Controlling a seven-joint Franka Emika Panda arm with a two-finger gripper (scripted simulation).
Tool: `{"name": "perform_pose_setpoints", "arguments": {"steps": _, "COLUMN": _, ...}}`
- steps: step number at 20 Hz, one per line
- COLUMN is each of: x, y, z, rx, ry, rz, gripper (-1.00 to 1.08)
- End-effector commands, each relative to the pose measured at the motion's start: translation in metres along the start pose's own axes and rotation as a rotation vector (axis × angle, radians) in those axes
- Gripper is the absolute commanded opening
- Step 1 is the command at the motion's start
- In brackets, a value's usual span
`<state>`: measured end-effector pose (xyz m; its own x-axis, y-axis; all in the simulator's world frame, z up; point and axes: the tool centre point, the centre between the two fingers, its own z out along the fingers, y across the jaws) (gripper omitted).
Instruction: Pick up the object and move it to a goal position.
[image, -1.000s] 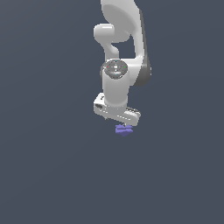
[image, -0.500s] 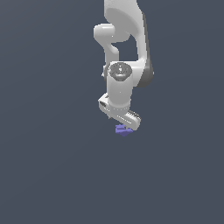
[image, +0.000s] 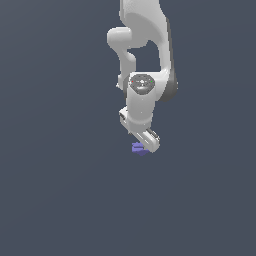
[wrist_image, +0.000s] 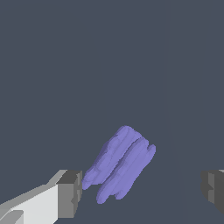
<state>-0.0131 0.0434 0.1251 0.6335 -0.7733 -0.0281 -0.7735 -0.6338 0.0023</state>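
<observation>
My jaws stand wide apart with nothing gripped. The violet-blue object (wrist_image: 119, 165) lies between my two fingertips (wrist_image: 70, 194), closer to one and apart from both. In the exterior view it (image: 139, 148) sits on the tabletop (image: 55, 190) at my gripper's (image: 146, 142) 8 o'clock.

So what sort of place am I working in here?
Most likely a bare simulated scene, not a real room: a flat, featureless grey surface all round, a smooth white arm, and one violet-blue grooved object lying between the fingers of the open end effector.
</observation>
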Motion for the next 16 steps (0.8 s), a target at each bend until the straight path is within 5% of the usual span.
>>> {"name": "perform_pose_setpoints", "arguments": {"steps": 1, "x": -0.003, "y": -0.001, "z": 0.003, "rx": 0.0, "ry": 0.002, "rz": 0.064, "gripper": 1.0}}
{"name": "perform_pose_setpoints", "arguments": {"steps": 16, "x": -0.019, "y": -0.004, "z": 0.017, "rx": 0.005, "ry": 0.018, "rz": 0.436, "gripper": 1.0}}
